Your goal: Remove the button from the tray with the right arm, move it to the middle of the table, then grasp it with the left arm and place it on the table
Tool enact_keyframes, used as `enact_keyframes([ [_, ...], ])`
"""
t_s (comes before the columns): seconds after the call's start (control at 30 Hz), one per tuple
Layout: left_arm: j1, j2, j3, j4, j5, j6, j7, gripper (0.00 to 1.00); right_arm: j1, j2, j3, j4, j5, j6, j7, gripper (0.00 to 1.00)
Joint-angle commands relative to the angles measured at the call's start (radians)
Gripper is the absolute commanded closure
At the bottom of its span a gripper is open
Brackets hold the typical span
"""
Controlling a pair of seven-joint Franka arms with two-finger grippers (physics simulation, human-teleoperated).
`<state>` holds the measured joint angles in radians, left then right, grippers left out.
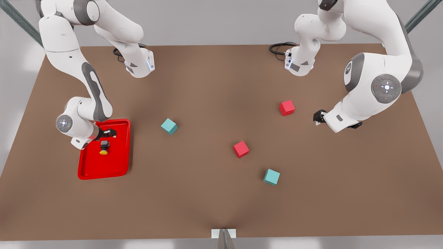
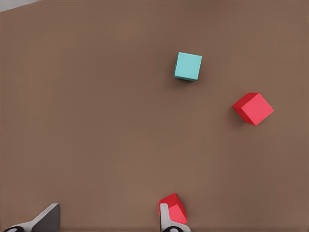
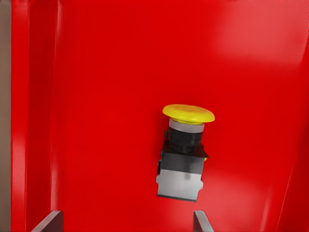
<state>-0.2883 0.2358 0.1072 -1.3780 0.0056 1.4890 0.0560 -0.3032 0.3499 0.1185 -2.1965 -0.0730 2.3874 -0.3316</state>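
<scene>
Hovering over the tray (image 1: 90,173) at the front view's left, our right gripper (image 1: 108,133), jaws spread, should straddle the toppled button's (image 1: 104,147) black body squarely; our left gripper (image 1: 319,117) waits spread by a red cube (image 1: 287,107).

Four small cubes are set out, all well apart from one another. One teal cube (image 1: 169,126) is placed toward the front view's left of centre. One red cube (image 1: 287,107) is placed toward the front view's right, farthest from the camera of the four. A second red cube (image 1: 241,149) is found near the centre. A second teal cube (image 1: 271,177) is placed nearest the front edge, just to the front view's right of that red cube. Black cables (image 1: 279,47) are coiled at the far edge. A small pale bracket (image 1: 223,233) is fixed at the middle of the near edge.
</scene>
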Motion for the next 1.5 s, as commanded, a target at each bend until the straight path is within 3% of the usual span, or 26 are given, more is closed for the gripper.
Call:
enact_keyframes([
  [0.0, 0.001, -0.001, 0.0, 0.0, 0.001, -0.001, 0.001, 0.0, 0.001, 0.02, 0.0, 0.018, -0.002, 0.022, 0.22, 0.0],
  [0.5, -0.003, 0.0, 0.0, 0.0, 0.001, -0.001, 0.001, 0.0, 0.006, 0.129, 0.001, 0.089, -0.005, 0.036, 0.22, 0.0],
  [0.83, -0.005, 0.0, 0.0, 0.0, -0.001, -0.001, 0.001, 0.0, 0.012, 0.112, 0.003, 0.107, -0.005, -0.047, 0.224, 0.0],
  [1.47, -0.005, 0.007, 0.0, 0.0, -0.001, 0.002, 0.001, 0.0, -0.011, 0.161, -0.003, 0.161, -0.024, 0.001, 0.223, 0.0],
])
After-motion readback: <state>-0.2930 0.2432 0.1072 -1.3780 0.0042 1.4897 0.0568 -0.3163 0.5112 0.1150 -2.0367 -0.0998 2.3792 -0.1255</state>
